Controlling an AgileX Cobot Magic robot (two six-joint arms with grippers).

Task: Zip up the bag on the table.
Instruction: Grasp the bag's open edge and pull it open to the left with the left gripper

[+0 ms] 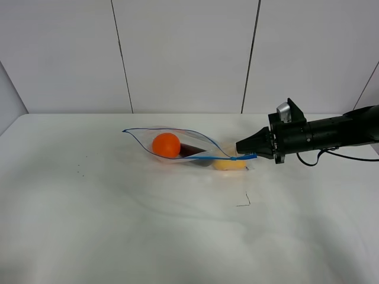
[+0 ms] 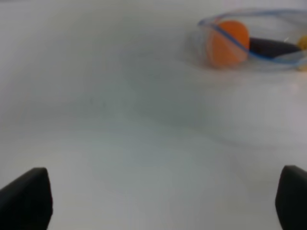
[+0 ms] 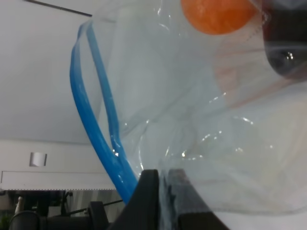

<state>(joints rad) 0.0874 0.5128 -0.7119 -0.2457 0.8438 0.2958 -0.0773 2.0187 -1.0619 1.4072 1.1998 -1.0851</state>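
Observation:
The clear bag (image 1: 183, 148) lies on the white table (image 1: 118, 236) with its blue zipper strip (image 1: 207, 157) gaping in a leaf shape. Inside are an orange ball (image 1: 166, 144), a dark item (image 1: 190, 150) and a yellow item (image 1: 230, 164). My right gripper (image 1: 241, 148) is shut on the bag's right end by the zipper. In the right wrist view the gripper (image 3: 165, 191) pinches the plastic next to the blue strip (image 3: 91, 120). My left gripper (image 2: 165, 196) is open and empty, high over bare table, well short of the bag (image 2: 259, 43). It is out of the exterior view.
A small dark thread-like mark (image 1: 244, 201) lies on the table in front of the bag. The white panelled wall (image 1: 183, 53) stands behind the table's far edge. The right arm (image 1: 331, 135) reaches in from the right with a cable hanging from it.

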